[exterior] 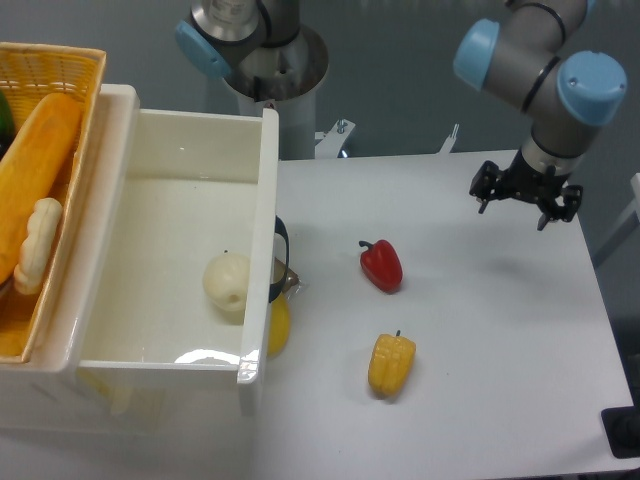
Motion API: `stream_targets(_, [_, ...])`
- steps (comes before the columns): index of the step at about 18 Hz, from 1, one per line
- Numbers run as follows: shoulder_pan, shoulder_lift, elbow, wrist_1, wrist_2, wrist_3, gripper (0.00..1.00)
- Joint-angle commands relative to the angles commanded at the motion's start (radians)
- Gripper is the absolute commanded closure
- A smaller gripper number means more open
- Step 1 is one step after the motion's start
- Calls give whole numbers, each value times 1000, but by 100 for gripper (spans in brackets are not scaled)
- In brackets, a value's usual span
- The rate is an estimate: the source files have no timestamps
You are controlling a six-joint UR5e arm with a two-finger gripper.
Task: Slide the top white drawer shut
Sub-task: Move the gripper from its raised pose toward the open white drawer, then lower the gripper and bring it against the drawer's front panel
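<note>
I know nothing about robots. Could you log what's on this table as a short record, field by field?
drawer: white drawer, pulled open
inside drawer: pale round fruit
handle: small black handle on the front panel
table: red pepper, yellow pepper
basket: wicker basket left of drawer, holding yellow-orange items
gripper: gripper above table's right side, jaws open, holding nothing

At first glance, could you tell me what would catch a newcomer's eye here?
The top white drawer stands pulled open at left, a pale round fruit inside. A red pepper and a yellow pepper lie on the table, and the gripper hovers at far right.
</note>
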Motion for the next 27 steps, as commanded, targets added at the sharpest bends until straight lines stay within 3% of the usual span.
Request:
stream_targets(8, [-63,35,-20,-3,-14,-15,1])
stream_targets(9, [-75,35,-20,-6,-23,-35,9])
stream_targets(10, [-87,35,-20,-9,-28,-73,29])
stream_targets(12, [-103,35,-22,-11,-46,-149,59])
stream_targets(17, [-124,37,-22,-32,-139,-299,89])
stream_targets(24, [-121,41,-14,-192,-293,-347,91])
stream_targets(27, [-124,45,-6,-228,-354,-370,93])
